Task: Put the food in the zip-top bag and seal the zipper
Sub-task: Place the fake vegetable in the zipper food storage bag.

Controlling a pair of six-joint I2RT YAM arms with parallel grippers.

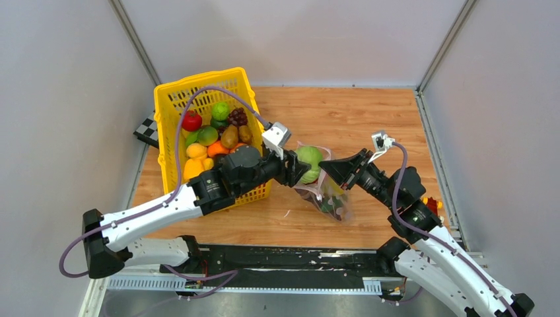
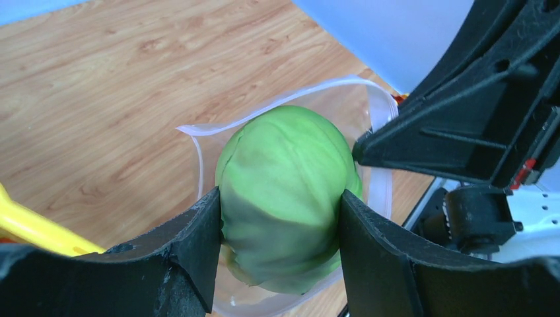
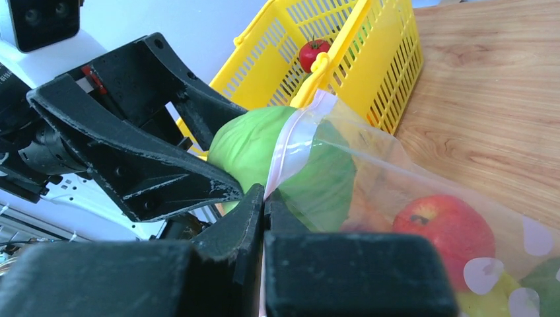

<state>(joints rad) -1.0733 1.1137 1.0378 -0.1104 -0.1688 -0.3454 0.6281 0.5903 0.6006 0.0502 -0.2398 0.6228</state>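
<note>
My left gripper (image 2: 279,218) (image 1: 300,168) is shut on a green cabbage (image 2: 287,191) (image 1: 309,160) (image 3: 254,148), one of the food pieces, which sits half inside the open mouth of the zip-top bag (image 1: 327,191) (image 2: 290,105) (image 3: 396,178). My right gripper (image 3: 265,198) (image 1: 327,168) is shut on the pale pinkish zipper (image 3: 294,142) (image 2: 380,119), holding that edge of the mouth up. Inside the bag lie a red apple-like fruit (image 3: 449,228) and other pieces. More food (image 1: 214,135) fills the yellow basket (image 1: 173,92).
The yellow lattice basket (image 3: 370,53) stands at the table's left, just behind my left arm, with a red tomato (image 3: 312,51) visible in it. A small orange-red block (image 1: 432,205) lies by the right arm. Bare wooden tabletop (image 1: 343,112) stretches behind the bag.
</note>
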